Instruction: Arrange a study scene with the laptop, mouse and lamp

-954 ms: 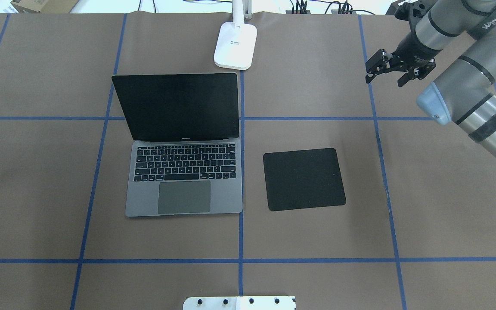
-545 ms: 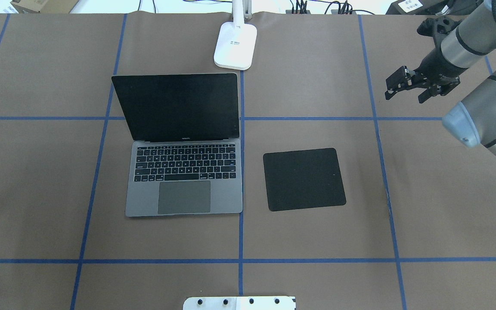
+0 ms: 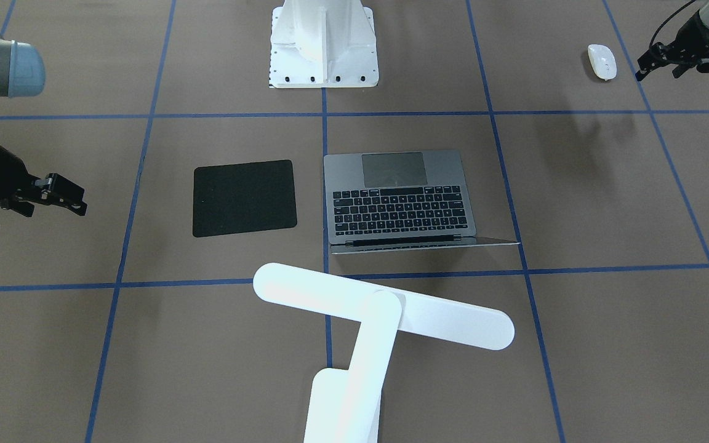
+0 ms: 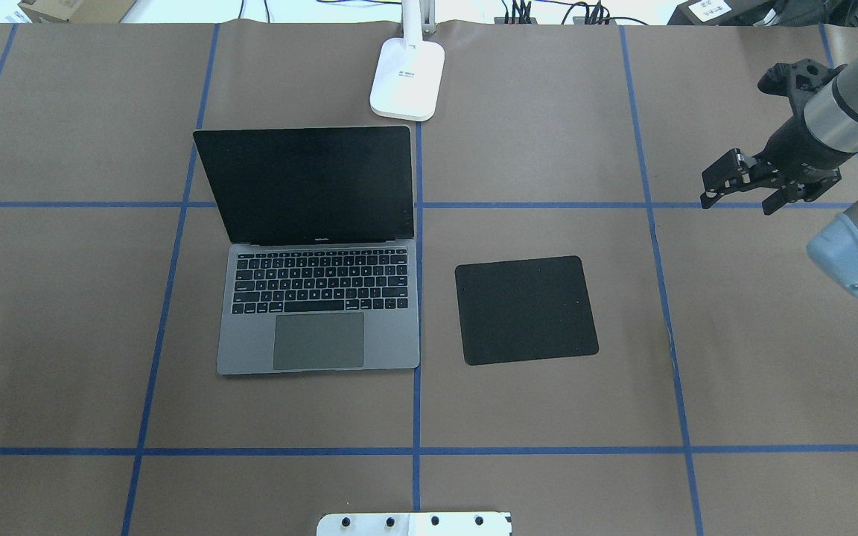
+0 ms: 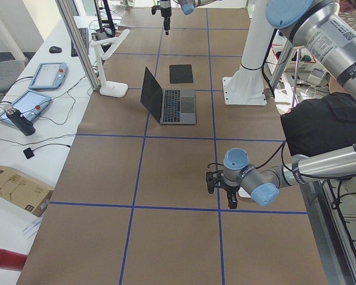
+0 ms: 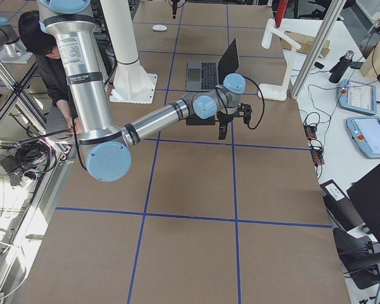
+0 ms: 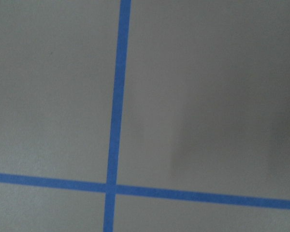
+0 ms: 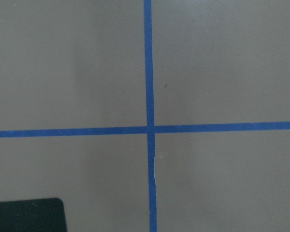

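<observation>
The laptop (image 4: 317, 327) stands open with a dark screen, left of table centre; it also shows in the front view (image 3: 400, 203). The white lamp's base (image 4: 408, 78) stands behind it, and its bar head (image 3: 385, 304) reaches over the table. The white mouse (image 3: 602, 61) lies far out on the robot's left side, outside the overhead view. My left gripper (image 3: 659, 72) hovers beside the mouse, apart from it, open and empty. My right gripper (image 4: 738, 202) is open and empty above bare table, right of the black mat (image 4: 526, 309).
The white robot pedestal (image 3: 324, 43) stands at the table's near-robot edge. Blue tape lines grid the brown table cover. The mat's corner (image 8: 26, 215) shows in the right wrist view. Tablets and cables lie beyond the far edge (image 5: 38, 89).
My right gripper has moved to the right and toward the robot, staying open and empty. The laptop, lamp and mat have not moved.
</observation>
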Available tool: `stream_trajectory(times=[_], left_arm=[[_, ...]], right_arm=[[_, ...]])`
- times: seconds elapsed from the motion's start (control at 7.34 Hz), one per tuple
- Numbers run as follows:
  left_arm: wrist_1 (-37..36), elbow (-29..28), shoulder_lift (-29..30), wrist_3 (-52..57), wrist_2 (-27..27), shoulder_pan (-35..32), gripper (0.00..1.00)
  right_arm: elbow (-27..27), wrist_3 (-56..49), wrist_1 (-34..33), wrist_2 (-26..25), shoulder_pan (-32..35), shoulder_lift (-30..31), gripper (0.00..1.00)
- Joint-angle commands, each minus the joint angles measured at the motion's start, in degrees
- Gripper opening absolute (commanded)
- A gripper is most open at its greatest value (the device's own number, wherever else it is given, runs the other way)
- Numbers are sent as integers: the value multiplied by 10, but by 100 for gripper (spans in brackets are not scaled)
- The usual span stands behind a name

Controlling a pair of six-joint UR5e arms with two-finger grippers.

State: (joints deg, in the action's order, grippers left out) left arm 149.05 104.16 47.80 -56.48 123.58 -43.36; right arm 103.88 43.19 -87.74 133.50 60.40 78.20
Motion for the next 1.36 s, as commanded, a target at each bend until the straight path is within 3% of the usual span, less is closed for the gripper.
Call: stream_trajectory(times=[0.0, 0.27, 0.41, 1.23], left_arm=[[25, 0, -8, -61, 2, 82, 100], [69, 0, -6, -156, -13, 200, 100], [70, 0, -5, -158, -21, 226, 100], [69, -16, 10, -158, -34, 303, 100]], right_arm=[[25, -9, -2, 0, 0, 38, 99], [26, -49, -2, -1, 0, 60, 99], [24, -49, -2, -3, -1, 61, 99], [21, -49, -1, -9, -3, 64, 99]])
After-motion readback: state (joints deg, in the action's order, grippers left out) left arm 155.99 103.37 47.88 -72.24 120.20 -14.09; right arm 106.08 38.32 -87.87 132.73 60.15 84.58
